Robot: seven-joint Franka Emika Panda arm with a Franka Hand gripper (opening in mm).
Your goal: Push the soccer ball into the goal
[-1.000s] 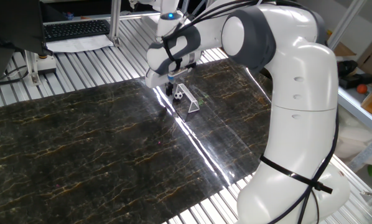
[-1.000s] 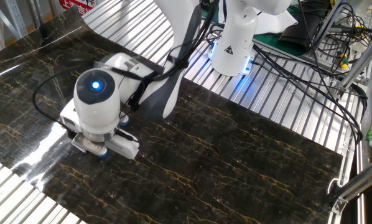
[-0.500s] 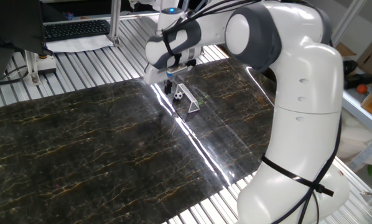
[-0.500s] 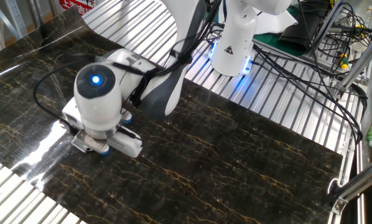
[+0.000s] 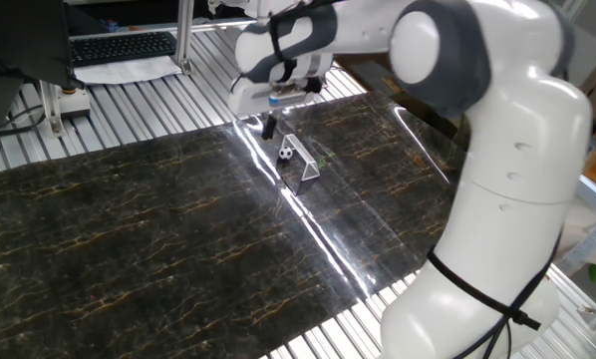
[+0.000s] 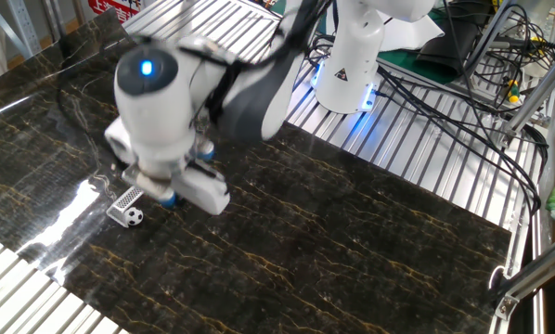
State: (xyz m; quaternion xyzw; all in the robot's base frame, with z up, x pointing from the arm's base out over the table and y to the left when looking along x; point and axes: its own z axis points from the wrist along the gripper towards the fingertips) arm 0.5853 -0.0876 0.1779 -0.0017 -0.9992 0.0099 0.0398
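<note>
The goal (image 5: 306, 166) is a small silver frame on the dark marble board; it also shows in the other fixed view (image 6: 126, 197). The soccer ball (image 5: 286, 153) is tiny, white with black patches, and rests right against the goal's far-left end. In the other fixed view the ball (image 6: 134, 216) lies touching the goal's near corner. I cannot tell whether it sits inside the mouth. My gripper (image 5: 269, 127) hangs above the board, just left of the ball, with its dark fingers together and nothing between them. In the other fixed view the gripper head (image 6: 180, 182) hides the fingers.
The marble board (image 5: 158, 229) lies on a slatted metal table. A keyboard (image 5: 124, 46) is at the back left. In the other fixed view the robot base (image 6: 347, 70) and cables (image 6: 463, 102) stand behind the board. The white arm body (image 5: 497, 199) rises at the board's right edge.
The gripper has lifted and pulled back from the goal. In the other fixed view the goal and ball, hidden under the gripper head before, are now uncovered.
</note>
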